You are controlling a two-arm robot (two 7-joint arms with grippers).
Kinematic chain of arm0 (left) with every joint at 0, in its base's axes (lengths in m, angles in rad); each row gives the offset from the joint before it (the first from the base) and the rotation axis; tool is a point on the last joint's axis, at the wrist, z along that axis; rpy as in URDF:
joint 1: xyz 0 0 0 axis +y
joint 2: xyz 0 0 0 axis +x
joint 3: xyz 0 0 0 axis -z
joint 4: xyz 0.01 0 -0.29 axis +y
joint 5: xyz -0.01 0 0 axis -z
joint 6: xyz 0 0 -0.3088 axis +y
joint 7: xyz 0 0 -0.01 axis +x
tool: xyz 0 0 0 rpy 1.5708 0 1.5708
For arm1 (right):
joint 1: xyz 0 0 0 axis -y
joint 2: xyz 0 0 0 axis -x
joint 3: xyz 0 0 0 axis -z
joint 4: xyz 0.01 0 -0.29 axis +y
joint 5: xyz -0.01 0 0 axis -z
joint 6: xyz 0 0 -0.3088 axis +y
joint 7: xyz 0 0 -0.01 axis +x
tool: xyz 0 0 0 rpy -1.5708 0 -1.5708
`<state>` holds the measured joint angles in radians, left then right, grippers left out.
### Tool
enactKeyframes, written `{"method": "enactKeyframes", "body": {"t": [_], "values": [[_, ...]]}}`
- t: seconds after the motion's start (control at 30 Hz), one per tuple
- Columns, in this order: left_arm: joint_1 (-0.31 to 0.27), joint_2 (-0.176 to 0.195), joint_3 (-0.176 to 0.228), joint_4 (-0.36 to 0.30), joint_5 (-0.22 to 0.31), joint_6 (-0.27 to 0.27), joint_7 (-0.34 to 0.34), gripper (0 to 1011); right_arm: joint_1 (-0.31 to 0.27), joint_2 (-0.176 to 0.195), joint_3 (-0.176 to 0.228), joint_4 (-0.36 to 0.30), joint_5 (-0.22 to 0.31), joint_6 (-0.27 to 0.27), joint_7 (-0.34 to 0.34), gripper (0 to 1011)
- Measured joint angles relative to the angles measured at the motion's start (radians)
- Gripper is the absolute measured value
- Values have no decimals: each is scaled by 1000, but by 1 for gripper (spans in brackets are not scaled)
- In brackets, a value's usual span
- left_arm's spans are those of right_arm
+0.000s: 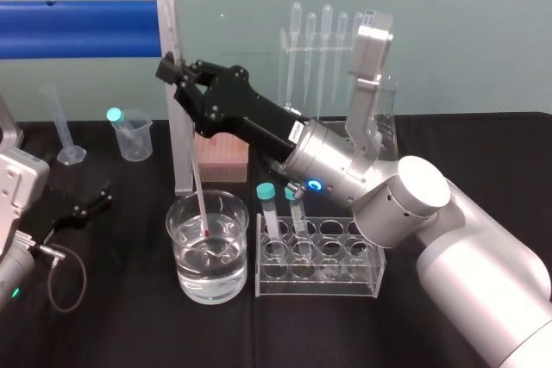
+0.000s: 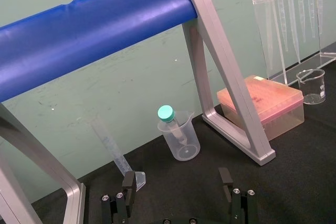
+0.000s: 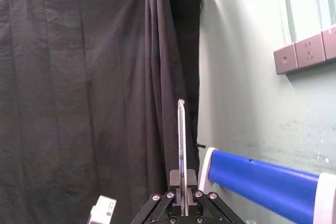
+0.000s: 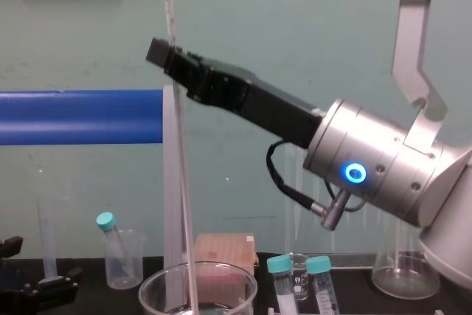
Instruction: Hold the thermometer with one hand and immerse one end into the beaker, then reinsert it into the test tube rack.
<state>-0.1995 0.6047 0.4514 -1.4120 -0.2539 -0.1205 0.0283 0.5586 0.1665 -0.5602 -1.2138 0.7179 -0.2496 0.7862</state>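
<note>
Thermometer (image 1: 197, 174) tip mid-beaker (image 1: 235, 252), shaft near rim; right jaws clamped.

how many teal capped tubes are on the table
3. Two teal-capped tubes stand in the test tube rack; the third leans in the small beaker at the back left. None seems hidden.

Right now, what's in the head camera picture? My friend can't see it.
The right gripper holds the long thermometer nearly upright, its red tip above the clear liquid in the big beaker. A test tube rack stands beside the beaker; the left gripper rests open at the left.
</note>
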Motion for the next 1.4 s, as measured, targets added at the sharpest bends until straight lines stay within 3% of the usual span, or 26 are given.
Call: {"method": "enactKeyframes", "body": {"t": [1.4], "values": [[0, 0, 0, 0, 0, 0, 0, 1008, 1, -13, -4, 110, -10, -49, 85, 56]]}}
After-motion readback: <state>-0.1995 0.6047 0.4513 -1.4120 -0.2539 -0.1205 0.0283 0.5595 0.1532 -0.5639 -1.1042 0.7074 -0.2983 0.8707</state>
